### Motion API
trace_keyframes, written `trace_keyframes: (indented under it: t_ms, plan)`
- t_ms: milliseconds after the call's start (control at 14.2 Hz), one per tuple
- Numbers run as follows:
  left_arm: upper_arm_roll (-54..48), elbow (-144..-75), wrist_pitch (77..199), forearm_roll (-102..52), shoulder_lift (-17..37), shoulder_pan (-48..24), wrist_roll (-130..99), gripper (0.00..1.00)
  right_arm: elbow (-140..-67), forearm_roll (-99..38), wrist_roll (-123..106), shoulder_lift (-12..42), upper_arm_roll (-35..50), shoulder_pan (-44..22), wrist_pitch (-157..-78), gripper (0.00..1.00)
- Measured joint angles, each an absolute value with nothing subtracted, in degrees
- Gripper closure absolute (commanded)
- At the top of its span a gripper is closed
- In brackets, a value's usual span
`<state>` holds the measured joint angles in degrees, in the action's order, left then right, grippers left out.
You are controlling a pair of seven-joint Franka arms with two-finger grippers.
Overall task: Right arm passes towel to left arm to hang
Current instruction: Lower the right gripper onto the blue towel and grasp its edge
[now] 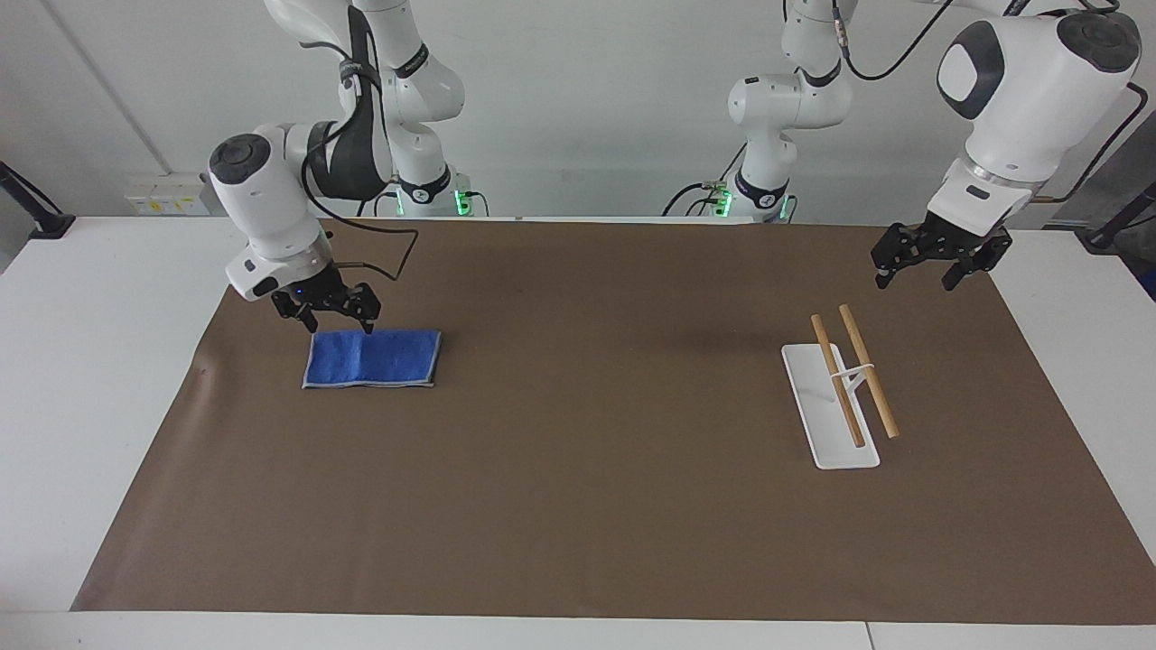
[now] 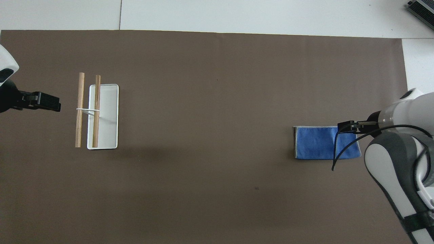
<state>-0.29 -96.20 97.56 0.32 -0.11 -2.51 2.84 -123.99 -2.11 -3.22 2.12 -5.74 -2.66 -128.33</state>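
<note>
White table (image 1: 54,379) is carrying a brown mat (image 1: 596,506) that is covering most of its top, leaving white margins showing at both ends and along the edge farthest from the robots. Blue towel (image 1: 372,358) is lying flat and folded on the mat toward the right arm's end, pale edging showing. White rack base (image 1: 817,420) is sitting on the mat toward the left arm's end, well apart from the towel, holding two wooden rods (image 1: 867,370) raised above it on a thin white support; one rod is running over the base, the other is overhanging its side.
</note>
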Motion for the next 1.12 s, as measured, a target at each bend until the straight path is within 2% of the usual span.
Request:
trace_keyframes:
  t_ms: [140, 351, 982, 1123]
  plan:
    - [-0.3, -96.2, 97.6, 0.3, -0.1, -2.5, 2.8, 0.00, -125.8, -2.7, -4.4, 5.4, -5.7, -2.6, -134.5, 0.00]
    - [-0.3, -96.2, 97.6, 0.3, -0.1, -2.5, 2.8, 0.00, -129.0, -4.7, -4.9, 7.4, -5.8, -2.6, -140.3, 0.00]
    - [-0.3, -96.2, 97.6, 0.3, -0.1, -2.5, 2.8, 0.00, -133.8, -5.2, -8.3, 7.5, -5.9, -0.3, -142.4, 0.00]
    - [-0.3, -96.2, 97.6, 0.3, -0.1, -2.5, 2.8, 0.00, -133.8, -5.2, -8.3, 7.5, -5.9, -0.4, -142.4, 0.45]
